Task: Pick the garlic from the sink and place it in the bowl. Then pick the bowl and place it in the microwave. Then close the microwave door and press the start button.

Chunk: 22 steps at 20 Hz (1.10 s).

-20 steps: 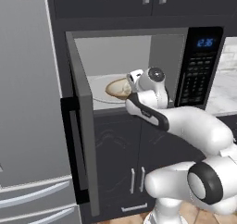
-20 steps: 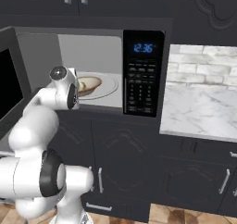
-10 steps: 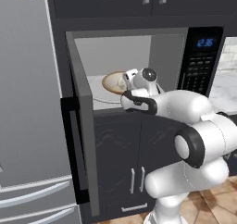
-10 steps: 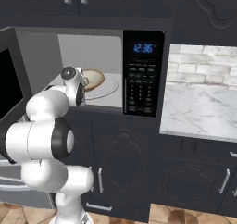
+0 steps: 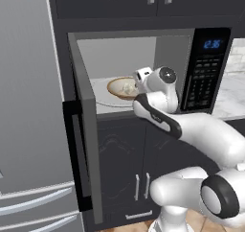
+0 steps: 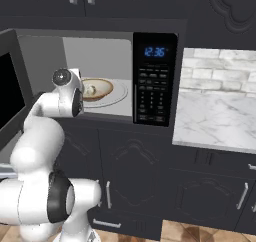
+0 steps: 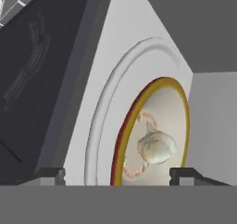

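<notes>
A: Bowl [image 7: 152,135] with garlic [image 7: 157,147] sits on the microwave [image 5: 143,49] plate, just ahead of my gripper [image 7: 118,174]; fingers apart, empty.

B: Risk?

A: I could clip the bowl backing out, or the door [image 5: 83,130] hits my arm.

Bowl [image 7: 178,126]: tan-brown rim, cream inside with a faint pink ring. Garlic [image 7: 156,147]: whitish-grey. Microwave [image 6: 100,46]: grey casing, pale inside, white plate [image 7: 109,107]. Black panel [image 6: 154,81] with blue display. Microwave door [image 5: 83,130]: grey frame, black handle.
</notes>
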### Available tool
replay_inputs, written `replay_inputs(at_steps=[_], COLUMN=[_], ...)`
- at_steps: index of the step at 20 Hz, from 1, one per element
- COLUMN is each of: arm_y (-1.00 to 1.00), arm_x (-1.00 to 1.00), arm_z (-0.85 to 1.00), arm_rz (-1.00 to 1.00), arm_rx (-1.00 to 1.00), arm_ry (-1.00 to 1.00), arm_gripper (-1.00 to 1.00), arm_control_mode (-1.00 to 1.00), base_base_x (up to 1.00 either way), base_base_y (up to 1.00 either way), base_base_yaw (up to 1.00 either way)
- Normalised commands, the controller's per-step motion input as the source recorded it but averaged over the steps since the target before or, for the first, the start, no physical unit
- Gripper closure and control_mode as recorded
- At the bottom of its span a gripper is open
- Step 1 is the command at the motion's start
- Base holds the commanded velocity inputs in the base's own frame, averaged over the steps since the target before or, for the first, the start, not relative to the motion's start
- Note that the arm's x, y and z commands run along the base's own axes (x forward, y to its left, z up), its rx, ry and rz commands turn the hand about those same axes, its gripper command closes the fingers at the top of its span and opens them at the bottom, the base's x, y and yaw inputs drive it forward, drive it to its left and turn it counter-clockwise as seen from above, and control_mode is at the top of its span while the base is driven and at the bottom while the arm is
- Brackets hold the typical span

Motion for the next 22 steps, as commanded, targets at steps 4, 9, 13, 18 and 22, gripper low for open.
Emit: replay_inputs(at_steps=[4, 9, 13, 18, 22], arm_y=[-0.06, -0.12, -0.09, -0.05, -0.03], arm_x=[-1.00, -1.00, -1.00, -1.00, -1.00], arm_z=[0.52, 0.52, 0.61, 0.57, 0.52], arm_rz=[0.00, 0.00, 0.00, 0.00, 0.00], arm_rx=[0.09, 0.10, 0.08, 0.07, 0.07], arm_ry=[0.00, 0.02, 0.10, 0.14, 0.14], arm_gripper=[-1.00, -1.00, -1.00, -1.00, -1.00], arm_control_mode=[-1.00, -1.00, -1.00, -1.00, -1.00], base_base_x=[0.00, 0.00, 0.00, 0.00, 0.00], base_base_y=[0.00, 0.00, 0.00, 0.00, 0.00], base_base_yaw=[0.00, 0.00, 0.00, 0.00, 0.00])
